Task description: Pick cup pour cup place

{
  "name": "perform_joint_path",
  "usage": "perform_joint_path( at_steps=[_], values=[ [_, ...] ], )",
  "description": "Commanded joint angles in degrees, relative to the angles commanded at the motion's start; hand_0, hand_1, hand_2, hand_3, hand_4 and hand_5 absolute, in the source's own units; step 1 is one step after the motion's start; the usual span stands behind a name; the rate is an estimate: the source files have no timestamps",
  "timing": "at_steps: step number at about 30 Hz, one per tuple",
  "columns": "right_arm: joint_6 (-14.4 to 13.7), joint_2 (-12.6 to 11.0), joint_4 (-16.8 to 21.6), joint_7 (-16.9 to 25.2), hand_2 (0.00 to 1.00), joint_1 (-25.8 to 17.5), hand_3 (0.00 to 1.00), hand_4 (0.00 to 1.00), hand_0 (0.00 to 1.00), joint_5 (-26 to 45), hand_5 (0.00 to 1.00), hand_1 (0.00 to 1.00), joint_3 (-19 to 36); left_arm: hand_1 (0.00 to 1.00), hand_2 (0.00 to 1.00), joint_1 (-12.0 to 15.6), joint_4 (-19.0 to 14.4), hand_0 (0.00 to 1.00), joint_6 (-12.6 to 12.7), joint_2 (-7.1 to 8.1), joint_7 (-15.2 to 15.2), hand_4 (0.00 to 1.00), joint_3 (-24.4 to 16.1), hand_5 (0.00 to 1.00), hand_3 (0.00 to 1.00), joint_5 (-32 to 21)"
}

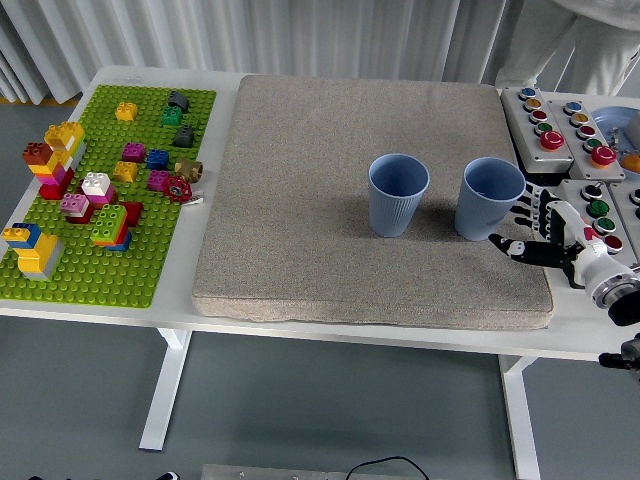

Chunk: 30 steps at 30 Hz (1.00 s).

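reaching in for the right cup, nothing picked up yet

our right hand (540,232) comes in from the right edge with its fingers spread, holding nothing, thumb low and just beside the base of the right cup (490,198). we can't tell if it's touching the wall yet. both blue cups stand upright on the grey mat (300,230) on the white counter (420,335), and the left cup (398,194) sits just to the left of the other one. we'd say we're in the pick step, so next the hand has to slide in around the right cup and close before any lift or pour toward the left cup. the lego board (100,190) is well off at the left and the button box (560,125) at the far right, both out of the way. our left arm isn't in view.
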Motion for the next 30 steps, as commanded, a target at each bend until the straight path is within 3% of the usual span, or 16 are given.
perform_joint_path(
  at_steps=[10, 30],
  values=[
    [-0.15, 1.46, -1.99, 0.17, 0.896, 1.44, 0.952, 0.806, 0.891, 0.48, 0.231, 0.866, -1.87, 0.819, 0.839, 0.2, -0.07, 0.772, 0.02, 0.02, 0.12, 0.498, -0.21, 0.998, 0.763, 0.39],
    [-0.33, 2.17, -3.69, 0.43, 0.896, 3.96, 0.95, 0.802, 0.892, 1.16, 0.233, 0.867, -2.17, 0.818, 0.84, -0.31, -0.05, 0.773, 0.14, 0.03, -0.14, 0.498, 0.07, 0.998, 0.763, -0.01]
  ],
)
